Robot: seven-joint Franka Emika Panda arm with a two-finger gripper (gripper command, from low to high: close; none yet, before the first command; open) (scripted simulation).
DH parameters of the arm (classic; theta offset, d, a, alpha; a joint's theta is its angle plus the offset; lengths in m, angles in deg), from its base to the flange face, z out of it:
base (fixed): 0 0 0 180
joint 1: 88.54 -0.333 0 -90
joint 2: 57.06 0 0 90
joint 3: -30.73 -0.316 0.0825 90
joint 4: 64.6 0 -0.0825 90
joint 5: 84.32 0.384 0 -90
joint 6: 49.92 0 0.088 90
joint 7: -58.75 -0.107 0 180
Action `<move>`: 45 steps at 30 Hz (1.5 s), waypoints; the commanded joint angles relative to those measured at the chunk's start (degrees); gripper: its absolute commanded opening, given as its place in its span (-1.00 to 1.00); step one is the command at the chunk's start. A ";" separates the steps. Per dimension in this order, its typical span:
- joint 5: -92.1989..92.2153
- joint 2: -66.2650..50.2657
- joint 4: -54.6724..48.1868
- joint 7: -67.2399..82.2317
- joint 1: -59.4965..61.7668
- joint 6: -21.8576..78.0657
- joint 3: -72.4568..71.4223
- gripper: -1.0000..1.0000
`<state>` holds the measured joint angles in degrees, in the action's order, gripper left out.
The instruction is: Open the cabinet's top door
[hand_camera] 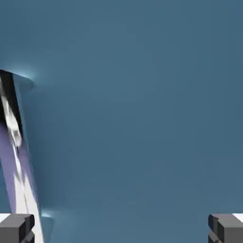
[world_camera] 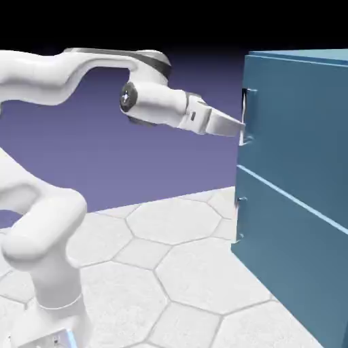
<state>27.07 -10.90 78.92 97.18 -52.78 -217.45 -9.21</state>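
Note:
The teal-blue cabinet (world_camera: pixel 299 204) stands at the exterior view's right, its front turned toward the arm. The top door (hand_camera: pixel 133 118) fills the hand view as a flat teal panel. Its vertical silver handle (world_camera: pixel 246 117) sits at the upper front edge. In the hand view the handle (hand_camera: pixel 14 142) runs down the far left. My gripper (world_camera: pixel 239 129) is right at the handle, tips close to the door. It is open: the two grey fingertips (hand_camera: pixel 17 228) stand wide apart at the bottom corners with nothing between them. The handle lies just beside the left tip.
Below the top door is the lower panel with its own small handle (world_camera: pixel 239 217). The floor (world_camera: pixel 163 272) has a pale hexagon pattern. My arm's white base and elbow (world_camera: pixel 47 238) fill the exterior view's left.

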 commanded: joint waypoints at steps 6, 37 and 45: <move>14.96 1.81 -2.35 10.86 4.89 0.87 -5.36 0.00; 54.63 -2.63 -10.17 48.30 15.48 6.67 -16.19 -1.00; 53.89 -6.74 -4.79 57.66 -1.13 7.65 -1.70 -1.00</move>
<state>80.89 -17.63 74.11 154.85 -53.91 -209.76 -10.90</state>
